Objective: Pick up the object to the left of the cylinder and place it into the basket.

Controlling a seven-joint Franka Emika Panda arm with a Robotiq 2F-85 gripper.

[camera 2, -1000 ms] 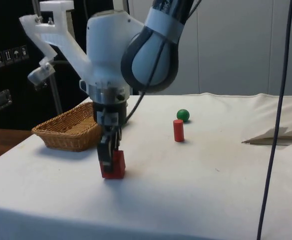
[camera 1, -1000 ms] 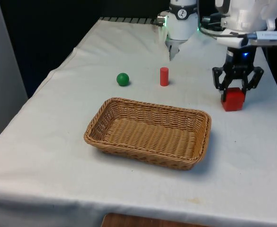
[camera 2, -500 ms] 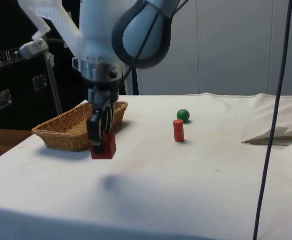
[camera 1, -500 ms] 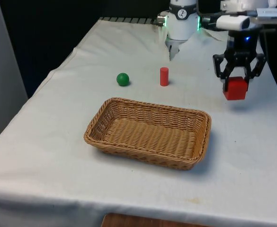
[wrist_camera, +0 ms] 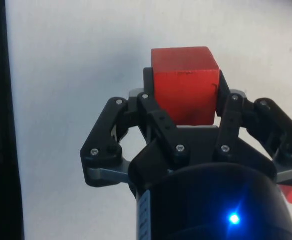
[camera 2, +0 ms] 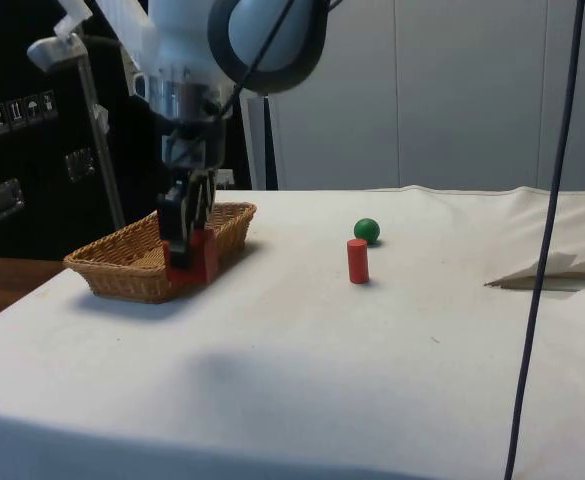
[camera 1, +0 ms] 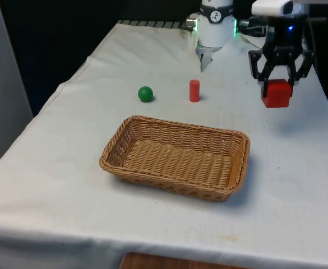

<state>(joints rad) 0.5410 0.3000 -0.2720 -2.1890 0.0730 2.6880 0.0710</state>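
Observation:
My gripper is shut on a red cube and holds it in the air above the table, at the front view's right. In the side view the red cube hangs in the gripper in front of the basket's near end. The wrist view has the red cube clamped between both fingers. A small red cylinder stands upright mid-table, with a green ball to its left in the front view. The wicker basket lies in front of them.
The white cloth covers the whole table. A fold of cloth rises at the side view's right. A dark cable hangs down there too.
The gripper has risen from the table with the red cube in its fingers. It has also shifted slightly toward the basket's end of the table.

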